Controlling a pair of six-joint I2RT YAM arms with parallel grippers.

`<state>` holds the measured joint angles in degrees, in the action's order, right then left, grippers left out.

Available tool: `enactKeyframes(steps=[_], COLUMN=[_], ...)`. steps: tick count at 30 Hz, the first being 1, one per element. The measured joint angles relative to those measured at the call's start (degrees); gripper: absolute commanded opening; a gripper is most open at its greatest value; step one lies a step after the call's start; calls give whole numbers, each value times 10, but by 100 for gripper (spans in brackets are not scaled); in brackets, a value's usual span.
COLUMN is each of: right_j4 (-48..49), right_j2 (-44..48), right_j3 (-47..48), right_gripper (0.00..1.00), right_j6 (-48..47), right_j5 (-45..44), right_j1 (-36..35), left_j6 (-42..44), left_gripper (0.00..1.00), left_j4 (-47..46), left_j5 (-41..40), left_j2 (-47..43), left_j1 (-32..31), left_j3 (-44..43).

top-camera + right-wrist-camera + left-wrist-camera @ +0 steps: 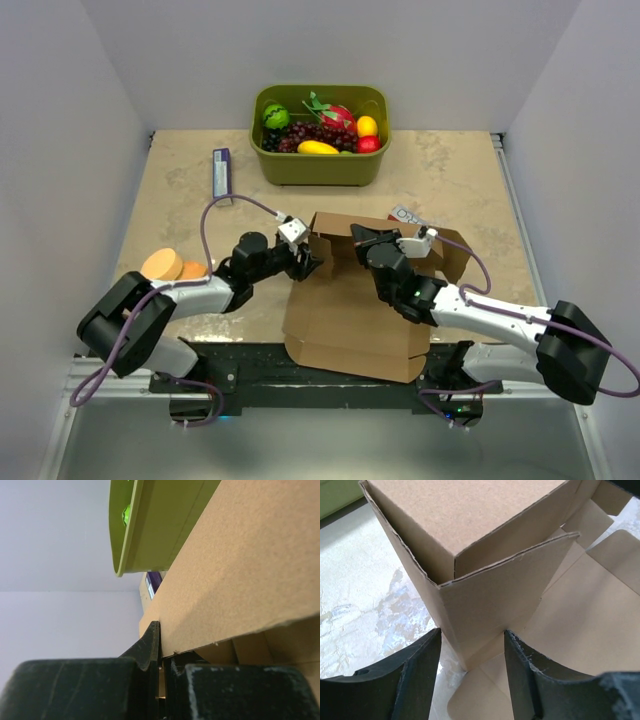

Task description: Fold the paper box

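Near end: the paper box (350, 320) lay mid-table, its flat, unfolded panel reaching the near edge between the two arm bases.
Direction: its long axis ran near to far, flat end toward the arms, raised end toward the green tub (320, 170).
Left gripper: the left gripper (472, 637) sat low at the box's left raised corner, jaws apart, one finger on each side of that corner. Whether the pads touched the cardboard could not be told.
Right gripper: the right gripper (162, 645) reached in from the right and was pinched tight on the thin top edge of the far upright wall.
Raised end: two walls stood up and met at the left corner, a side flap tucked inside it. Another flap splayed out to the right.
Look: plain brown cardboard, matte, with slightly fuzzy cut edges, fold creases and cut-out notches in the flat part.
Left of the box: two orange discs (162, 264) lay beside the left arm on the pale marbled table (440, 180).
Farther back: a purple-and-white packet (222, 172) lay far left. A small grey-white object (405, 215), too small to make out, lay just behind the box's right side.
Farthest: the tub stood against the back wall, filled with fruit (320, 135), apart from the box.
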<state>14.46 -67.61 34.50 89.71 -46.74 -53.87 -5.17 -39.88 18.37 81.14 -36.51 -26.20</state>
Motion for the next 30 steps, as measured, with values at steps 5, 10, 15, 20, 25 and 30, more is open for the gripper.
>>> enactKeyframes(steps=[5,10,15,20,25,30], right_j4=[-1,-1,-2,-3,-3,-3], right_j2=[-1,-2,-2,-3,-6,-6], right_j3=[2,4,6,9,10,10], right_gripper=[0,0,0,0,0,0], right_j6=[-2,-2,-4,-5,-4,-4], right_j5=[2,3,8,13,13,14], right_j1=[0,3,3,3,4,7], left_j6=[4,16,29,40,44,45], left_gripper=[53,51,47,43,40,31], left_j4=[-6,-8,-6,2,-4,-20], left_j5=[-27,-61,-105,-149,-174,-185], left_j2=[20,38,50,53,59,66], left_j1=[-9,-23,-36,-47,-55,-56], left_j3=[-11,-24,-34,-41,-43,-43])
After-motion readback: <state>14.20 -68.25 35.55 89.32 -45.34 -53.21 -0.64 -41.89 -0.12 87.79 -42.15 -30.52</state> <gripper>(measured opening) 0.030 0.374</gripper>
